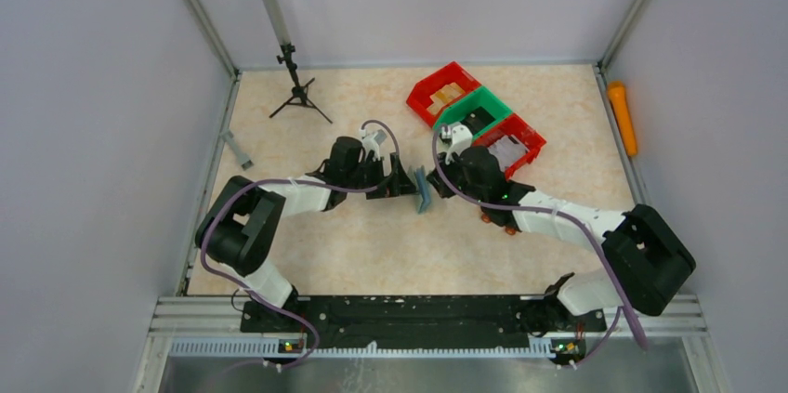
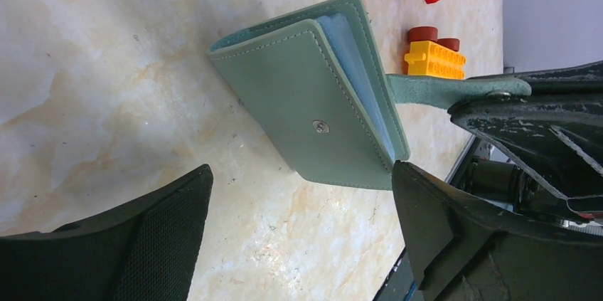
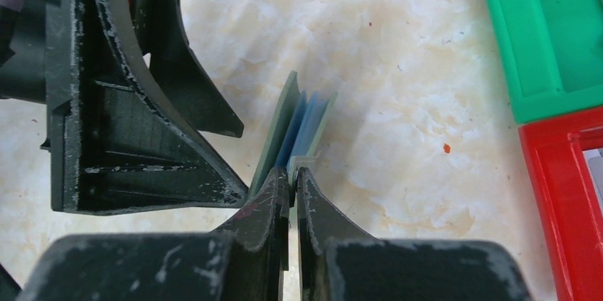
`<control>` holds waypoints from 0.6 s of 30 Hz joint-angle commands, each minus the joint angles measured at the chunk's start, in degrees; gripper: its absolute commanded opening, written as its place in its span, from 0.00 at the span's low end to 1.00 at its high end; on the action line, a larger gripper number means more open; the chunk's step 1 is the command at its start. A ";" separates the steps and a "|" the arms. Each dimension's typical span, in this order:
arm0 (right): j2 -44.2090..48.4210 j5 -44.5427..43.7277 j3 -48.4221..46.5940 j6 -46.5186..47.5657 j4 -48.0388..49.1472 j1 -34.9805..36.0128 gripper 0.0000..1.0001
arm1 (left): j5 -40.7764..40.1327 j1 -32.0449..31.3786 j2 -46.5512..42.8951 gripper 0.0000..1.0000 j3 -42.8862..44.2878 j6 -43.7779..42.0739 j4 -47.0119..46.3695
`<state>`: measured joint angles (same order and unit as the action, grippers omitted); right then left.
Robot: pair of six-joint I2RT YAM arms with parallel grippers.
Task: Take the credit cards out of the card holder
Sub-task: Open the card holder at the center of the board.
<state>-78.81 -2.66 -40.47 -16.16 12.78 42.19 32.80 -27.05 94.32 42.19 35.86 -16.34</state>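
Observation:
The grey-green card holder (image 1: 423, 190) stands on edge on the table between my two grippers. In the left wrist view the card holder (image 2: 313, 102) is slightly parted, with pale blue sleeves (image 2: 355, 73) between its covers. No credit card can be made out. My right gripper (image 3: 293, 173) is shut on the holder's small tab (image 2: 441, 91). My left gripper (image 2: 302, 230) is open just short of the holder, and its right finger (image 2: 455, 230) is close to the holder's lower corner. In the top view the left gripper (image 1: 407, 181) and the right gripper (image 1: 439, 181) face each other.
Red (image 1: 444, 86), green (image 1: 479, 112) and red (image 1: 518, 142) bins stand at the back right, close behind the right arm. A yellow toy car (image 2: 434, 59) sits near the right gripper. A small tripod (image 1: 297, 91) stands at the back left. An orange object (image 1: 623, 119) lies by the right wall.

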 commanded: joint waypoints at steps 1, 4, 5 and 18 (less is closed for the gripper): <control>2.31 4.33 0.31 0.82 5.11 -0.36 0.00 | 0.42 0.11 -1.79 0.98 0.01 -0.80 -1.56; 1.98 3.99 0.10 0.82 4.63 -0.36 0.00 | -1.20 0.07 -1.20 0.96 0.83 -1.34 0.84; 1.80 3.76 -0.10 0.85 4.33 -0.36 0.00 | -1.54 0.10 -0.96 0.95 1.11 -1.42 1.36; 0.56 -0.66 -1.24 0.94 1.83 -0.36 0.00 | -4.08 0.20 -1.91 0.61 1.50 -1.54 3.63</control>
<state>-78.76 -1.48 -40.12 -16.05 13.65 42.19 30.04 -27.05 94.35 42.76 34.85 -12.12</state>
